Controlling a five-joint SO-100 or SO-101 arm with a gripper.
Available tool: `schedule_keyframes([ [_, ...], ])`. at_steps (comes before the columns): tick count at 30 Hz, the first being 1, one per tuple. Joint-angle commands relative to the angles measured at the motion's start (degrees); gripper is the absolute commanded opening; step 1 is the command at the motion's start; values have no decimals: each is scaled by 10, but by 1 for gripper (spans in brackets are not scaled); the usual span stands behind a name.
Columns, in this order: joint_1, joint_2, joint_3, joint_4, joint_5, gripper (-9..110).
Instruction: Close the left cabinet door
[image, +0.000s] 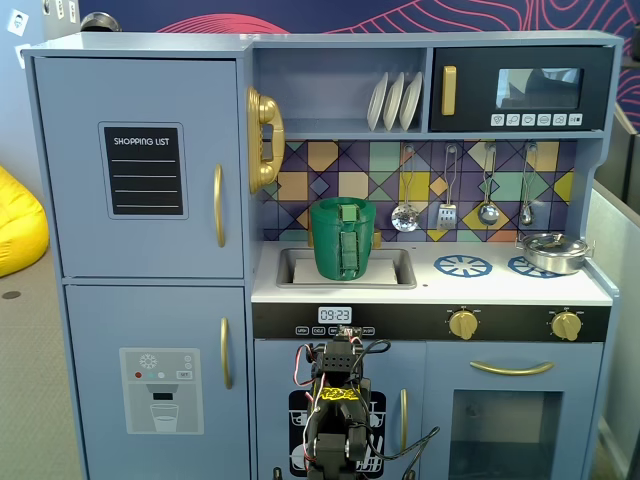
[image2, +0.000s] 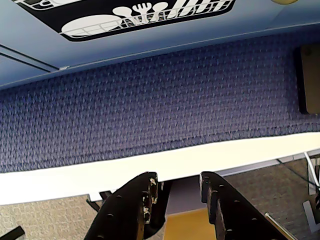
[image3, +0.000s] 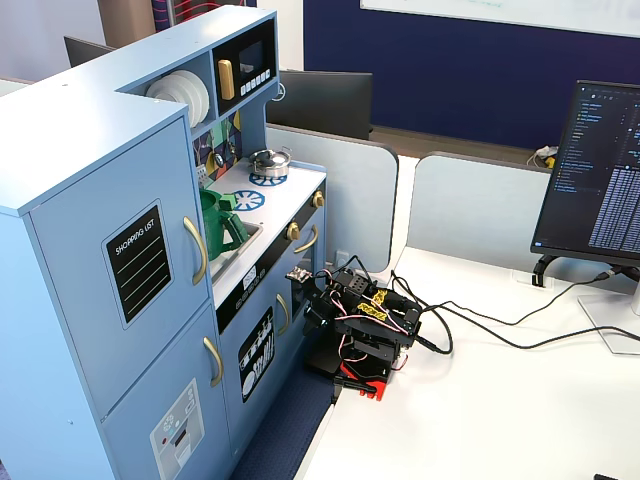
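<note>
The left cabinet door (image: 140, 110) is light blue with a black "SHOPPING LIST" panel (image: 145, 170) and a curved gold handle (image: 219, 205). It sits flush with the cabinet front in both fixed views, and also shows from the side (image3: 95, 300). My arm (image: 338, 410) is folded low in front of the kitchen's middle, well right of and below that door; it also shows on the white table (image3: 362, 325). In the wrist view my gripper (image2: 179, 181) points at the blue mat (image2: 150, 105), its jaws apart with nothing between them.
Below the door is the dispenser door (image: 160, 385). A gold phone (image: 264, 140) hangs beside the door. A green pitcher (image: 343, 237) stands in the sink and a pot (image: 553, 251) on the stove. Cables (image3: 480, 335) and a monitor (image3: 600, 180) are on the table.
</note>
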Motion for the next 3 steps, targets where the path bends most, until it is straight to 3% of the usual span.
schedule_keyframes([
  [1,5,-3,11,98,16,1],
  [3,5,-3,11,98,16,2],
])
